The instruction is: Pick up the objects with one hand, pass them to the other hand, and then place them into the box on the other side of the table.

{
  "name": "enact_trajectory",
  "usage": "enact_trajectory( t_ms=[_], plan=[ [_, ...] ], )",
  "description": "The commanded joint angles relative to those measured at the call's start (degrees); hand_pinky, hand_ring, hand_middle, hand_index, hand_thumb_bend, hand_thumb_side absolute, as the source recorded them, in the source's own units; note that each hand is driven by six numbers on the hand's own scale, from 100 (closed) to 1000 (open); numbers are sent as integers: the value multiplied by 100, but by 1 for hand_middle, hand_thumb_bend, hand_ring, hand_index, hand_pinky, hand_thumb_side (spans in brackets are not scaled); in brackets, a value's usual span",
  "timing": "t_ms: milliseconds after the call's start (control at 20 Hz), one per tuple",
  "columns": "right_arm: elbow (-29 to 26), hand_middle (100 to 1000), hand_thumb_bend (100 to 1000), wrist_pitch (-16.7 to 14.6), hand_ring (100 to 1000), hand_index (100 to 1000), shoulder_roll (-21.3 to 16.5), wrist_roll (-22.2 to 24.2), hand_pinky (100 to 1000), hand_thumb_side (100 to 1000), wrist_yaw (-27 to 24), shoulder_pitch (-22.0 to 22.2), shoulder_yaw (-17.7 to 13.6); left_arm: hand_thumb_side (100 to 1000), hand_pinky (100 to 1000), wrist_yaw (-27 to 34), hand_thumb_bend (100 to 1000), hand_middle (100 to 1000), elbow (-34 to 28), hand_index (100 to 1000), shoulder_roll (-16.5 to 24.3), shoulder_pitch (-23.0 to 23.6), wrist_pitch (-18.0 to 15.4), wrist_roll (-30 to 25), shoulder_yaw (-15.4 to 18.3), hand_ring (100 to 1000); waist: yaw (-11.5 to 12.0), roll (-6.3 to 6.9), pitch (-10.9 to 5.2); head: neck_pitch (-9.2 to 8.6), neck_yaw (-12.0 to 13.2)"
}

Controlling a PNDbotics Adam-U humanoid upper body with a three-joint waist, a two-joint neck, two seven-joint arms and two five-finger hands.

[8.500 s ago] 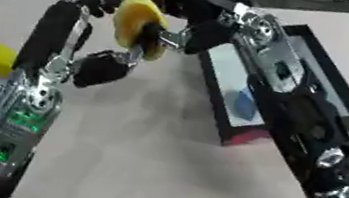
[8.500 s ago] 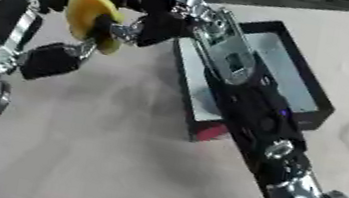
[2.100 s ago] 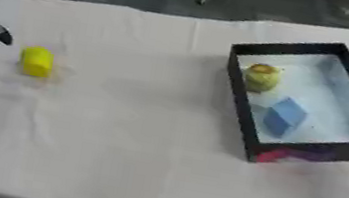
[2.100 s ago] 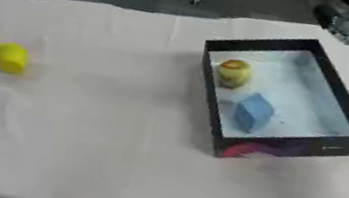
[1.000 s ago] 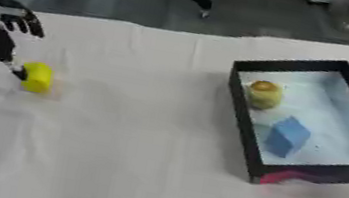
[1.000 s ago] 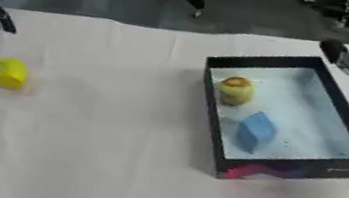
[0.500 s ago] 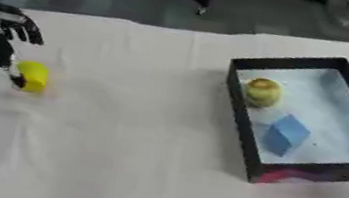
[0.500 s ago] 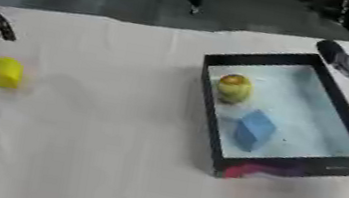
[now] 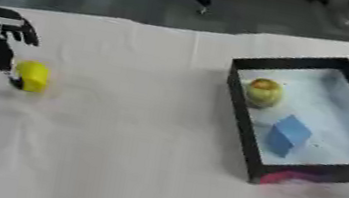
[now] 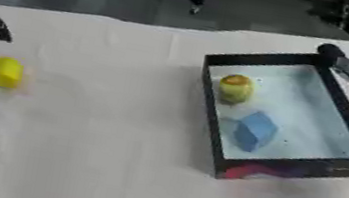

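Left eye view: two objects (image 9: 264,92) boxed.

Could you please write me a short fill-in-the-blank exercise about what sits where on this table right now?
1. The black box holds a yellowish round object and a ______ block.
2. The small yellow object lies on the white ______, outside the box.
3. The robot's ______ hand reaches down beside the small yellow object.

Missing words: blue; tablecloth; left
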Motion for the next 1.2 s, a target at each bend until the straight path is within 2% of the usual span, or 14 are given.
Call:
enact_trajectory(
  t_ms=[50,350,550,900,950,1050,1200],
  plan=[
    [-113,780,200,-12,1000,1000,-85,20,1000,100,38,-102,-21,100,835,-191,782,770,63,800,119,-62,68,140,92,860,-5,-50,4,-79,55],
    [-114,780,198,-10,1000,1000,-68,42,1000,100,59,-108,-22,100,831,-517,749,771,219,799,87,-41,180,275,119,861,-33,-42,33,-100,97],
    [-117,780,196,-14,1000,1000,-54,56,1000,100,69,-125,-18,100,830,-587,648,766,280,791,36,-20,213,449,156,853,-62,-40,56,-110,133],
    [-119,780,196,-18,1000,1000,-22,79,1000,100,97,-162,-7,100,830,-497,566,760,353,762,-51,-14,167,740,160,848,-107,-35,94,-134,174],
    [-117,780,196,-20,1000,1000,-25,78,1000,100,101,-159,-10,100,825,-511,481,746,373,706,-58,-16,167,732,151,839,-111,-34,95,-127,172],
    [-113,781,195,-20,1000,1000,-29,75,1000,100,108,-150,-15,100,820,-564,396,733,401,656,-64,-27,179,681,141,830,-114,-29,92,-115,173],
    [-104,781,192,-8,1000,1000,-28,76,1000,100,110,-138,-17,100,817,-602,357,720,396,618,-56,-43,185,602,147,819,-101,-23,69,-97,171]
  ],
)
